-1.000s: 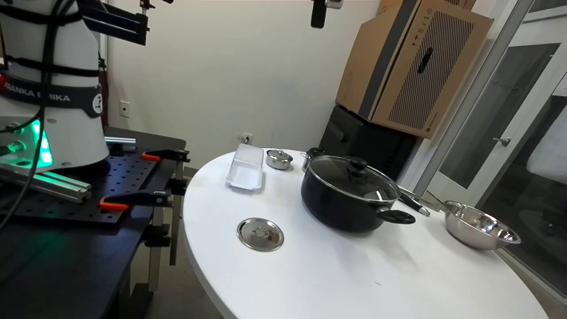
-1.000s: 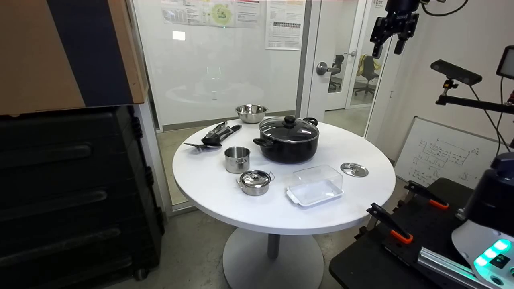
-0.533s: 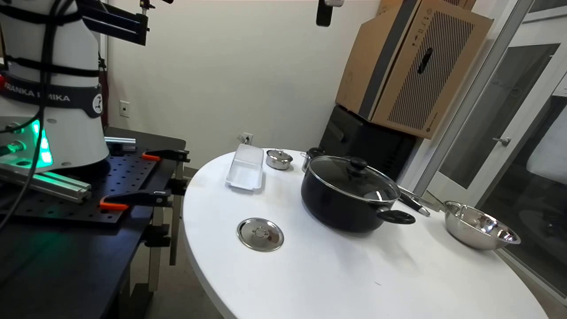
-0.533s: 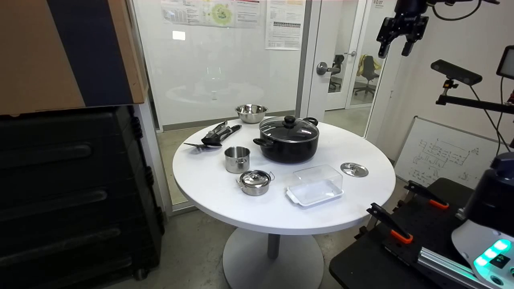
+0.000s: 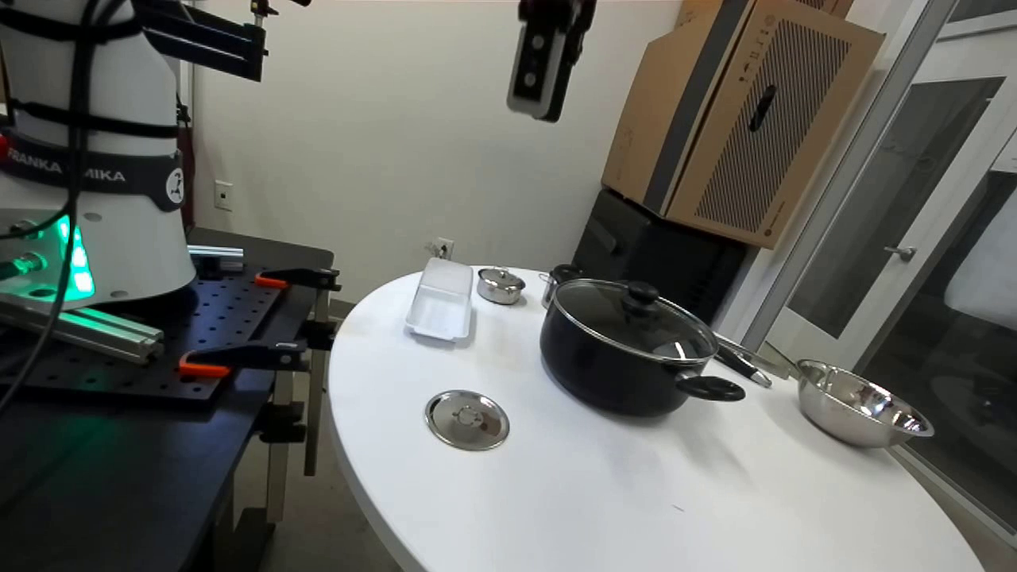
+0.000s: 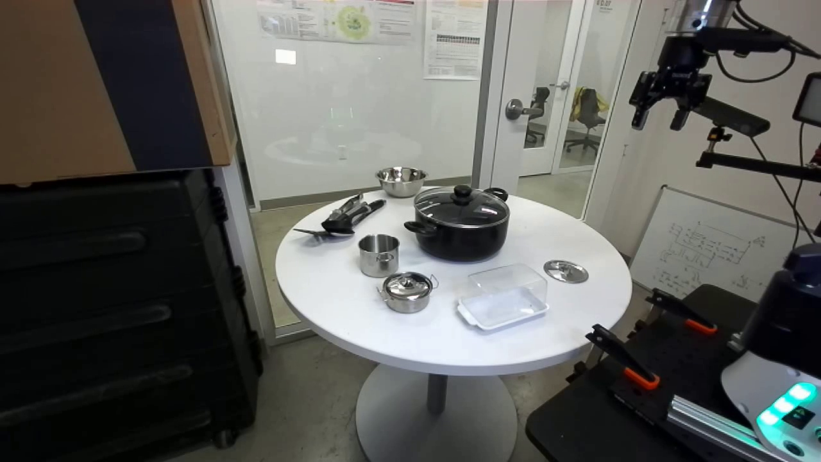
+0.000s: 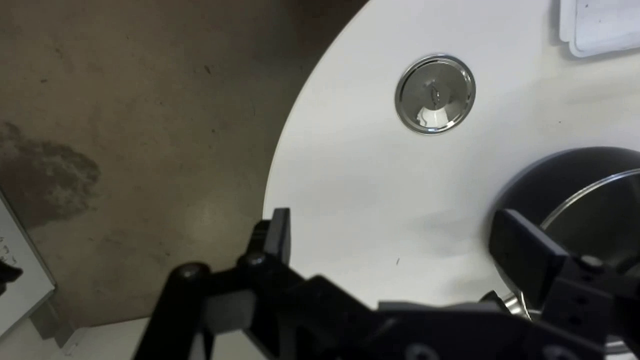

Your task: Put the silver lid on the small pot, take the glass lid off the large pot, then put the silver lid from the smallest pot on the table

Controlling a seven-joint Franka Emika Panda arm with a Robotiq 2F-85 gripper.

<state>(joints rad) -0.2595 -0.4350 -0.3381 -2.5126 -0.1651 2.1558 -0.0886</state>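
Note:
My gripper (image 6: 659, 120) is open and empty, high above the table; its fingers spread wide in the wrist view (image 7: 392, 217). A flat silver lid (image 6: 566, 271) lies alone on the white table, also in the wrist view (image 7: 435, 95) and an exterior view (image 5: 467, 421). An uncovered small silver pot (image 6: 378, 256) stands beside a shorter silver pot (image 6: 407, 301) with its own silver lid (image 6: 408, 284) on. The large black pot (image 6: 460, 240) wears its glass lid (image 6: 442, 205); it shows partly behind a finger in the wrist view (image 7: 565, 175).
A clear box with a white base (image 6: 503, 308) stands between the short pot and the loose lid. Black utensils (image 6: 346, 218) and a steel bowl (image 6: 401, 183) are at the far side. A camera on a bar (image 6: 731, 117) is behind the gripper in that view.
My gripper has moved right and lower in an exterior view, and more of it has come down into the top of the other view. The objects on the table have not moved.

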